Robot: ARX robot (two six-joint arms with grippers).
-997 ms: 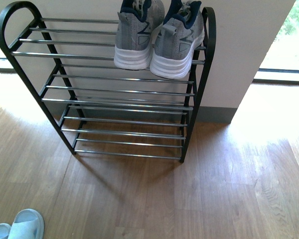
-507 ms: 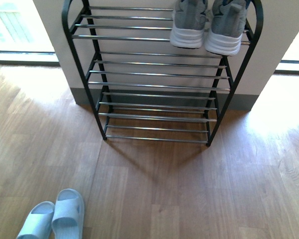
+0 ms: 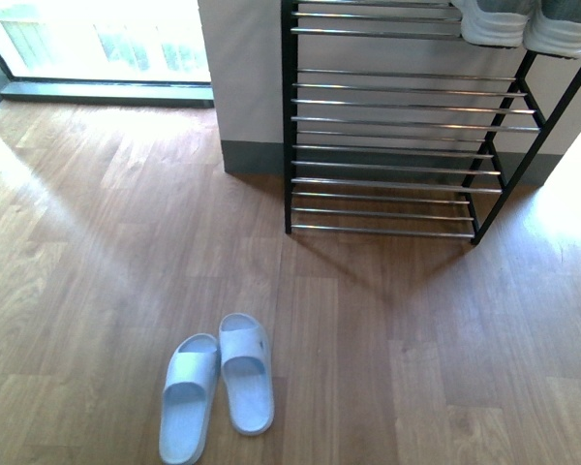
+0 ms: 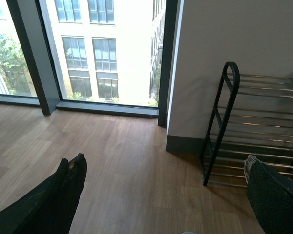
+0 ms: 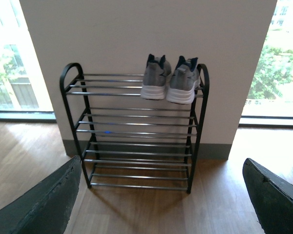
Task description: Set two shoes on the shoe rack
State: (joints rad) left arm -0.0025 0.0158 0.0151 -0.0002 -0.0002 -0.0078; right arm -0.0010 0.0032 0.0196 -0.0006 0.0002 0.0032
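Two slides (image 3: pixel 218 386) lie on floor (image 3: pixel 416 368). Left fingers (image 4: pixel 63 190) and right fingers (image 5: pixel 49 200) spread, empty. Likely pinch both straps together.

Sunlit wood floor (image 3: pixel 97 242), white wall (image 5: pixel 136 34) with grey skirting (image 3: pixel 244 158), tall windows (image 4: pixel 102 48).

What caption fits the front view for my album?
Pale blue slides lie on the floor; grey sneakers sit on the shoe rack.
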